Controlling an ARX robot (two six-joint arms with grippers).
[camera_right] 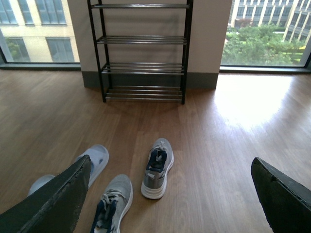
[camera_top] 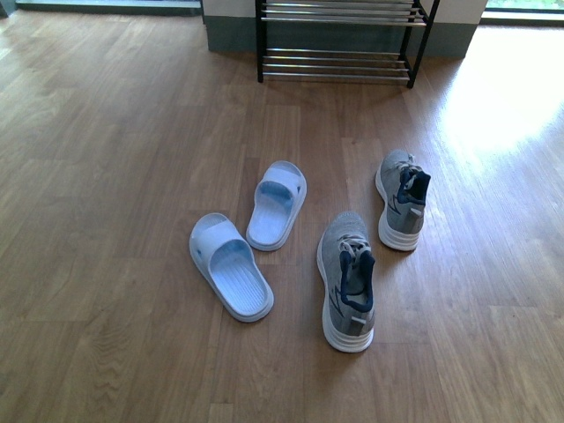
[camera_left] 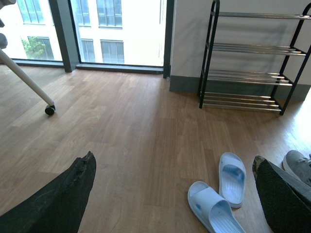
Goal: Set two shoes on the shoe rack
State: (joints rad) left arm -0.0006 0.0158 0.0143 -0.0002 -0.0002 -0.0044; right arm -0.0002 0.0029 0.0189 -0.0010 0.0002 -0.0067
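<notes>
Pale blue slides (camera_top: 231, 266) and, to their right, grey sneakers (camera_top: 346, 280) are lying on the wooden floor (camera_top: 115, 176), well apart from the black shoe rack (camera_top: 335, 63) by the wall. A white wheeled leg (camera_left: 29, 82) is standing far left. The left claw (camera_left: 172, 158) and right claw (camera_right: 170, 161) are hanging released, grasping nothing.

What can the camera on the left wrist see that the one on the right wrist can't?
Only the left wrist view: a white wheeled leg, and both pale blue slides unobstructed. Only the right wrist view: both grey sneakers whole. Both: the shoe rack against the wall, and the wooden floor.
</notes>
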